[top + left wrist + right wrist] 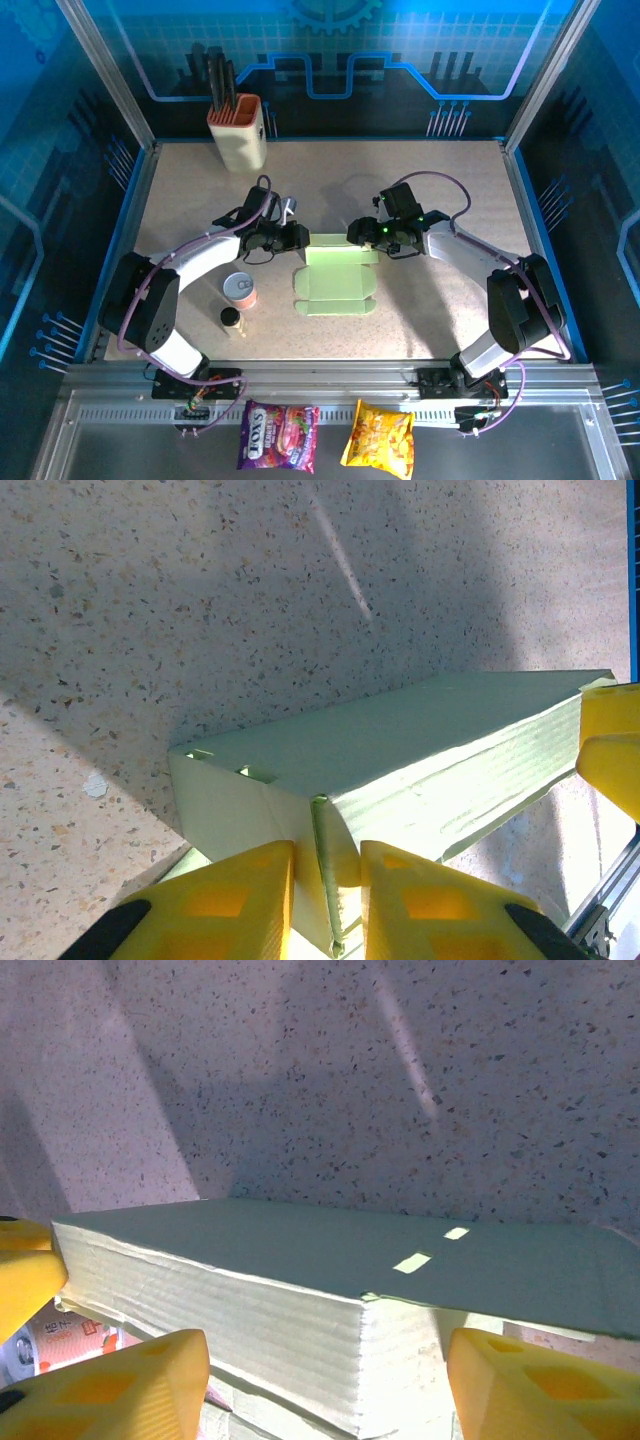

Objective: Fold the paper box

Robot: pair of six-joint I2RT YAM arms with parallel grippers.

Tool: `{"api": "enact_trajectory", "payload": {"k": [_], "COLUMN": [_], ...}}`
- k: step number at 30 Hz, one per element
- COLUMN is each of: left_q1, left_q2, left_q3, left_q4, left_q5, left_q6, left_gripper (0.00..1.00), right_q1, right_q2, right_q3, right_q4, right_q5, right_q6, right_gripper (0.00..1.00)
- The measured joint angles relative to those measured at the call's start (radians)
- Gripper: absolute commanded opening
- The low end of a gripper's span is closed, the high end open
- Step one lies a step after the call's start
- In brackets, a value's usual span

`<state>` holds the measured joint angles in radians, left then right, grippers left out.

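Currently I see the paper box (335, 285) at the middle of the table (440, 180), between my two arms, its far part raised into a shallow box shape while the nearer panel lies flat with small flaps at its edges. My left gripper (297, 240) is at the box's left end, and on the left wrist camera its yellow fingers (235, 900) stand a little apart around a thin upright edge of the green cardboard, so it is not yet clamped on the paper box. My right gripper (358, 232) is at the opposite end. On the right wrist camera its fingers (545, 1380) stand wide apart on either side of the box's end. A gap shows beside one of them, so the gripper is spread and not clamping anything. Each wrist camera also catches a yellow fingertip of the other arm at the far end of the box. Two small slots show in the box's top panel. To the left of the box, a small can (240, 291) and a little dark-capped bottle (231, 319) stand near my left arm, apart from the cardboard. A beige utensil holder (238, 135) with dark handles sits at the far left of the table. Two snack packets (279, 436) lie on the metal rail in front of the arm bases.
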<state>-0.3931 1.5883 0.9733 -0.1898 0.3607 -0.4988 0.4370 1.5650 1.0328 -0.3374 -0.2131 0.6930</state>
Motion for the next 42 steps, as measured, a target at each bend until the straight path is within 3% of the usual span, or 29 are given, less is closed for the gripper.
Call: {"api": "enact_trajectory", "payload": {"k": [14, 22, 28, 30, 33, 37, 42], "left_q1": [0.0, 0.0, 0.005, 0.005, 0.005, 0.003, 0.003], "left_q2": [0.0, 0.0, -0.008, -0.008, -0.008, -0.016, -0.037], "left_q3": [0.0, 0.0, 0.0, 0.0, -0.002, -0.018, -0.037], "left_q4": [0.0, 0.0, -0.01, -0.01, -0.007, 0.012, 0.016], "left_q5": [0.0, -0.003, -0.016, -0.016, -0.016, -0.014, -0.016], "left_q6": [0.0, 0.0, 0.0, -0.001, -0.009, -0.027, -0.039], "left_gripper": [0.24, 0.24, 0.23, 0.23, 0.22, 0.22, 0.21], "right_q1": [0.0, -0.01, -0.022, -0.024, -0.026, -0.026, -0.026], "right_q2": [0.006, 0.019, 0.018, 0.018, 0.018, 0.005, -0.081], "right_q3": [-0.052, -0.1, -0.104, -0.105, -0.107, -0.118, -0.135], "right_q4": [0.103, 0.197, 0.239, 0.248, 0.247, 0.211, 0.153], "right_q5": [-0.096, -0.151, -0.178, -0.181, -0.18, -0.153, -0.112], "right_q6": [0.086, 0.152, 0.178, 0.18, 0.177, 0.153, 0.117], "right_gripper": [0.5, 0.26, 0.13, 0.16, 0.33, 0.47, 0.54]}}
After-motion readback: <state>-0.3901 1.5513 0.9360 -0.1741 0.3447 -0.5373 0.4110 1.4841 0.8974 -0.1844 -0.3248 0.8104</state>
